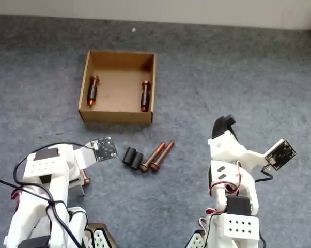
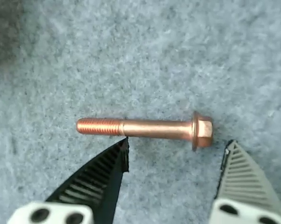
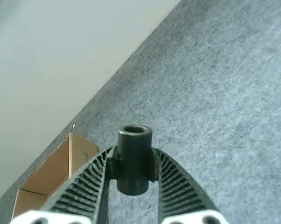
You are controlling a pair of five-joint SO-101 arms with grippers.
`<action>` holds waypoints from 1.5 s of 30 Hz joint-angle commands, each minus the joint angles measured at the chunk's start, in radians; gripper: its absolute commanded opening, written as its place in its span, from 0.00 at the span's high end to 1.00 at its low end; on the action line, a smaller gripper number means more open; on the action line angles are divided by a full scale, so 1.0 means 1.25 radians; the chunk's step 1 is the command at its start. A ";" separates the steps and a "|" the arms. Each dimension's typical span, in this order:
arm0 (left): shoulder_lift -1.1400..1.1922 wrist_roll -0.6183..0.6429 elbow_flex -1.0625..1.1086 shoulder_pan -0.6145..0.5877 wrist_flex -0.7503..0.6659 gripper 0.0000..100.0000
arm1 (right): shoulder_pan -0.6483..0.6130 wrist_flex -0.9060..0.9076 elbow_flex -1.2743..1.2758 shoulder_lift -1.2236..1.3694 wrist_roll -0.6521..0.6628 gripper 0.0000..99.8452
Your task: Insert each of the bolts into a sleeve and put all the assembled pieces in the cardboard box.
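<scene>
Copper bolt (image 2: 143, 128) beside left gripper (image 2: 178, 143), black sleeve (image 3: 135, 136) inside right gripper (image 3: 132, 163)

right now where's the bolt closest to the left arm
The bolt lies flat on the carpet at the tips of the open left gripper; in the high view one end peeks out beside the left arm, left of the two sleeves.

No text, label, number or sign can be read. The cardboard box (image 1: 117, 115) has plain brown walls, and any marks on the camera board (image 1: 104, 149) at an arm's wrist are too small to make out.
</scene>
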 commanded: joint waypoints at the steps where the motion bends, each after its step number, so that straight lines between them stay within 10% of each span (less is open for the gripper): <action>1: -0.010 -0.356 0.008 0.035 -0.032 0.68 | 0.002 -0.023 -0.010 -0.017 0.009 1.00; 24: -0.013 0.324 -0.107 0.217 -0.173 0.68 | 0.002 -0.023 -0.007 -0.017 0.009 1.00; 37: -0.001 0.385 -0.411 0.207 0.209 0.68 | 0.002 -0.023 -0.007 -0.017 0.009 1.00; 45: 0.338 0.269 -0.641 0.206 0.361 0.68 | 0.002 -0.023 -0.007 -0.017 0.009 1.00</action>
